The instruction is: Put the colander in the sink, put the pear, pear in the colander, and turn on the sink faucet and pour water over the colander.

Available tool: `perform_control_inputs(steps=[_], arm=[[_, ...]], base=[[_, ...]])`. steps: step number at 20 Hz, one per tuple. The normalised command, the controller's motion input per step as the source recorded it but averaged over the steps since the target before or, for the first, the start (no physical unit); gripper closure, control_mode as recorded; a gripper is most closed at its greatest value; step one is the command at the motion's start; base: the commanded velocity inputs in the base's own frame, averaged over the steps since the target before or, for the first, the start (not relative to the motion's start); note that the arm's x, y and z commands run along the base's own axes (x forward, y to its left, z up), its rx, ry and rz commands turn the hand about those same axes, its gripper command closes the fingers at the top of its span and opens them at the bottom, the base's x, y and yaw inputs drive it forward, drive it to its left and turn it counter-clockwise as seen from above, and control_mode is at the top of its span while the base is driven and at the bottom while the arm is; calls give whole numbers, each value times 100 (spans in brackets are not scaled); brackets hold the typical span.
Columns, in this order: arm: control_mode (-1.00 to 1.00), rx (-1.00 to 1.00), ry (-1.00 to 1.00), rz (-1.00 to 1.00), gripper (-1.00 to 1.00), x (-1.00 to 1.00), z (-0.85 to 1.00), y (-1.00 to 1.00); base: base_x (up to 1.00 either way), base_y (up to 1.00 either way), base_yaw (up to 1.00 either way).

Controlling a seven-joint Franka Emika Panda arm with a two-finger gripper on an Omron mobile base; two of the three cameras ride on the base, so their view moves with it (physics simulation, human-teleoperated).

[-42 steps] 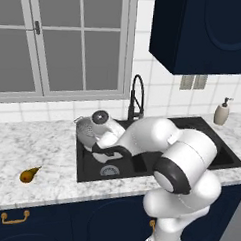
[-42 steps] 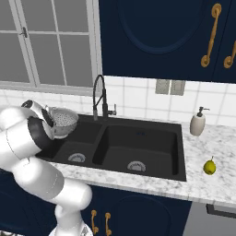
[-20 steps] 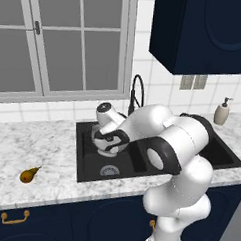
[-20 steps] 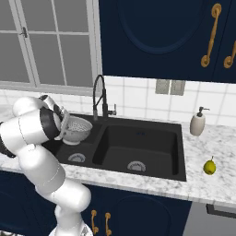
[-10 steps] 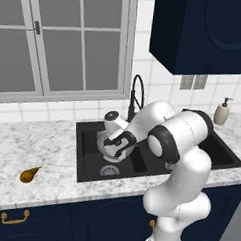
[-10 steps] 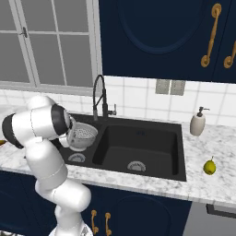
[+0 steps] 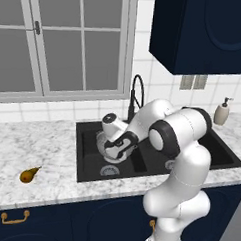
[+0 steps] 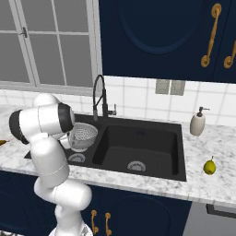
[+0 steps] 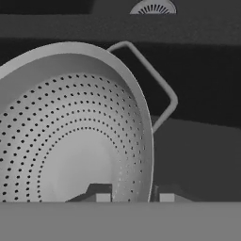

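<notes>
Low in the left basin of the black sink point(image 8: 138, 140): the colander point(image 8: 82, 137), tilted, its rim between the open fingertips point(image 9: 102, 196) of the gripper point(image 9: 131, 197).

From the hand camera: perforated inner wall close up, one loop handle point(image 9: 155, 84) jutting past the rim, a round silver drain point(image 9: 153, 7) at the far top edge. One fingertip inside the bowl, the other outside (wall of the colander between them).

From the right base camera: yellow-green pear point(image 8: 209, 166) on the marble counter point(image 8: 216, 184) right of the sink, well apart from the colander; beige soap dispenser point(image 8: 197, 122) behind it; black gooseneck faucet point(image 8: 99, 99) at the back edge between the basins.

From the left base camera: brownish-orange pear point(image 7: 29, 174) on the counter left of the sink, stem up; colander partly hidden behind the white wrist; gripper point(image 7: 111, 149) hard to make out there.

No readable writing, brand or label anywhere (cabinet fronts plain navy with brass pulls).
</notes>
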Motion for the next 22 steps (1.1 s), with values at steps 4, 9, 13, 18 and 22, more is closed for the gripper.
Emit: perform_control_inputs(steps=[4,9,13,18,22], arm=[[-100,0,0,0,100,-4,0,8],[-100,0,0,0,100,-6,0,12],[-100,0,0,-3,100,-10,-5,20],[-100,0,-2,-10,100,0,-26,5],[-100,0,0,-14,100,0,-38,10]], base=[[0,0,0],[0,0,0],[0,0,0],[0,0,0],[0,0,0]])
